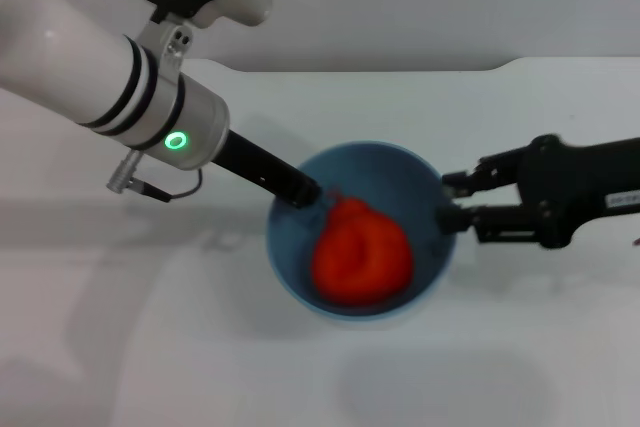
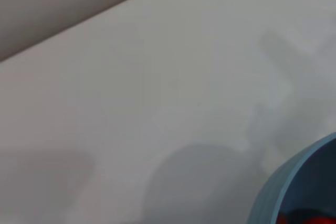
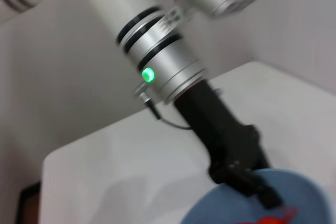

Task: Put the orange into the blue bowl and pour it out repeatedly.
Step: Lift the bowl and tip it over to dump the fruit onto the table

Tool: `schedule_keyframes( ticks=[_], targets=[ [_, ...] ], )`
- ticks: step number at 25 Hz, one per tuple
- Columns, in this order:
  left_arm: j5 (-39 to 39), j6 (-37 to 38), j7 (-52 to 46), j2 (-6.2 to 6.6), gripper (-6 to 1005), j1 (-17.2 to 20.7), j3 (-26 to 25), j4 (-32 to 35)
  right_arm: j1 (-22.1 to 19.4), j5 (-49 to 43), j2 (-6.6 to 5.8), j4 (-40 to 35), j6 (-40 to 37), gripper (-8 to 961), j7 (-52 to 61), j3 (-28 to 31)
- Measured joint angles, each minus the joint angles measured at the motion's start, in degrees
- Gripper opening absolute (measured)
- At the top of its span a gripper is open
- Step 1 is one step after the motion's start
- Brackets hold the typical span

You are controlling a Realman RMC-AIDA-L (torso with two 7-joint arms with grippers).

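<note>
Head: I see the orange [image 1: 361, 253] inside the blue bowl [image 1: 295, 269] on the white table [image 1: 150, 347]. Left gripper [image 1: 318, 193] at the far rim, grip unclear. Right gripper [image 1: 448, 197] clamped on the bowl's right rim.
Left wrist: bowl edge [image 2: 273, 195].
Right wrist: left arm [image 3: 168, 61] over the bowl [image 3: 220, 211].

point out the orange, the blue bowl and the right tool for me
orange [image 1: 362, 252], head view, middle of its red-orange skin, inside the bowl
blue bowl [image 1: 385, 162], head view, bare far inner wall
right tool [image 1: 452, 199], head view, between its fingertips at the bowl's rim
</note>
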Motion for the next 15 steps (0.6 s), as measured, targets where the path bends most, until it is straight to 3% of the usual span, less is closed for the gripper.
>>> schedule_keyframes(
  ticks=[5,9,15],
  targets=[
    [3.1,-3.5,-0.2,-0.17,-2,1.5,0.2,1.8,-1.3,0.1,0.04,0.3,0.0,408,1.0,6.5],
    [5.4,-13.8,-0.1,-0.22,-2,7.1,1.6,7.1,-2.7,-0.5,-0.25,3.2,0.7,416,3.8,13.2],
    [5.6,-31.1,7.7,-0.02,-1,20.0,10.2,19.9,-4.0,-6.6,-1.76,8.6,0.6,427,5.9,19.8]
  ],
)
